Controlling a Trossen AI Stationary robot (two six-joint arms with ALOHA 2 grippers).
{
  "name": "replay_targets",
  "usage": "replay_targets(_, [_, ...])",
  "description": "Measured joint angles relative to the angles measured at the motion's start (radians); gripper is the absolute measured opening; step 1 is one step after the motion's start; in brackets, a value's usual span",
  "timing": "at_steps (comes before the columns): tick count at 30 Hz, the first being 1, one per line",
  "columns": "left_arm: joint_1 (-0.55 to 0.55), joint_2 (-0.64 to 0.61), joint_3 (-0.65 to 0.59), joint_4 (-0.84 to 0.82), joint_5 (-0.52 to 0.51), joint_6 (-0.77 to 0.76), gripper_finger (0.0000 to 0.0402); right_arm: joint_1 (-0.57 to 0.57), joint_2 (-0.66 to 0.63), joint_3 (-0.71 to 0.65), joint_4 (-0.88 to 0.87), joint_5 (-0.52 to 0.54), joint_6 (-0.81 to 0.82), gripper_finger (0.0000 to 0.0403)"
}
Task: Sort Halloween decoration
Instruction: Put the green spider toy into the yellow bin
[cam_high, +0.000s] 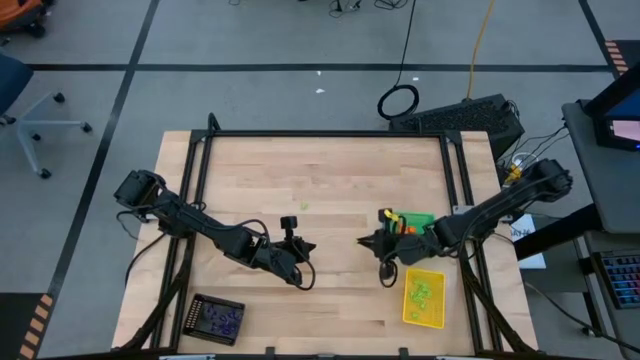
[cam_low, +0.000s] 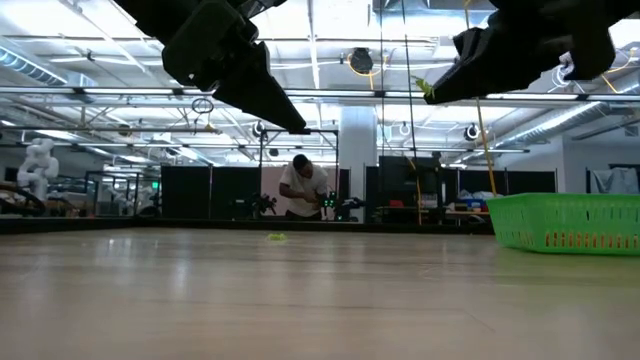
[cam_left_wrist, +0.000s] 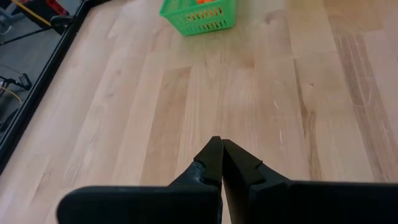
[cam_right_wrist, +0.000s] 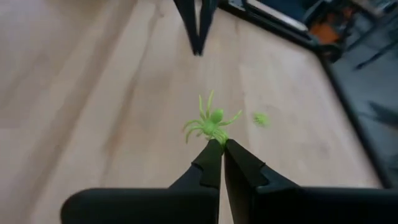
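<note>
One lime green spider (cam_right_wrist: 210, 124) in right tool (cam_right_wrist: 222, 144), another trinket (cam_right_wrist: 260, 119) on table (cam_right_wrist: 93, 93).

I work in a large robotics lab: my wooden table (cam_high: 320, 190) fills the frame's centre, taped grey floor (cam_high: 250, 40) runs along the top, and behind stand ceiling lights (cam_low: 100, 25), equipment benches (cam_low: 440, 212) and a person (cam_low: 303, 188).

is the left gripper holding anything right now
No: in the left wrist view the left gripper has its fingertips shut together with nothing between them, only bare table ahead.
</note>
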Motion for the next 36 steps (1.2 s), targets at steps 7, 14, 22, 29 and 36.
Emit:
replay_targets(7, [0.0,0.0,0.0,0.0,0.0,0.0,0.0008,0.041,0.048,0.0,-0.001,0.182,-0.192,0.0])
replay_targets(14, [0.0,0.0,0.0,0.001,0.0,0.0,0.0008,0.086,0.11,0.0,-0.002,0.331,-0.392,0.0])
replay_targets(22, [0.0,0.0,0.0,0.002,0.0,0.0,0.0008,0.116,0.146,0.0,0.001,0.495,-0.521,0.0])
replay_targets(29, [0.0,0.0,0.0,0.002,0.0,0.001,0.0008,0.121,0.145,0.0,0.002,0.518,-0.523,0.0])
replay_targets(36, [0.0,0.0,0.0,0.002,-0.001,0.0,0.0008,0.121,0.145,0.0,0.002,0.515,-0.521,0.0])
